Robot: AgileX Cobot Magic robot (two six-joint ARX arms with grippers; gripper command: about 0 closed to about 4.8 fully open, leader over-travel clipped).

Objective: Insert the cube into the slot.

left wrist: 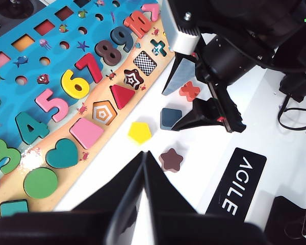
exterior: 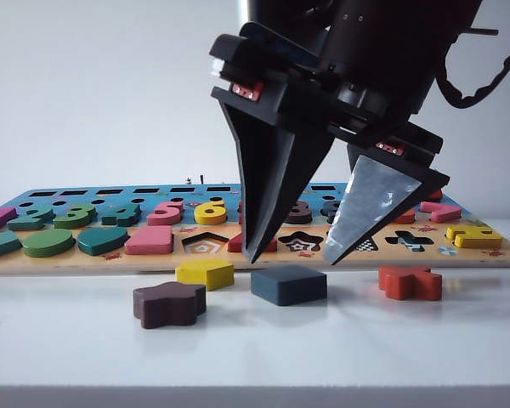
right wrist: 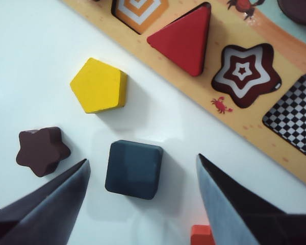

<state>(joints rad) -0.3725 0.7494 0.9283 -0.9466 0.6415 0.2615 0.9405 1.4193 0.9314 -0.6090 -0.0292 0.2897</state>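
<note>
R gripper [right wrist: 143, 204] fingers wide apart, nothing held | cube [right wrist: 133, 169] on table betw. them | slot [right wrist: 297, 113] beyond tips | L gripper [left wrist: 144, 168] fingers shut, empty, well away

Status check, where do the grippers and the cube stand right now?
Right gripper open, poised over the cube, not touching. Left gripper shut, parked clear. Cube flat on table; slot empty, path unobstructed.
</note>
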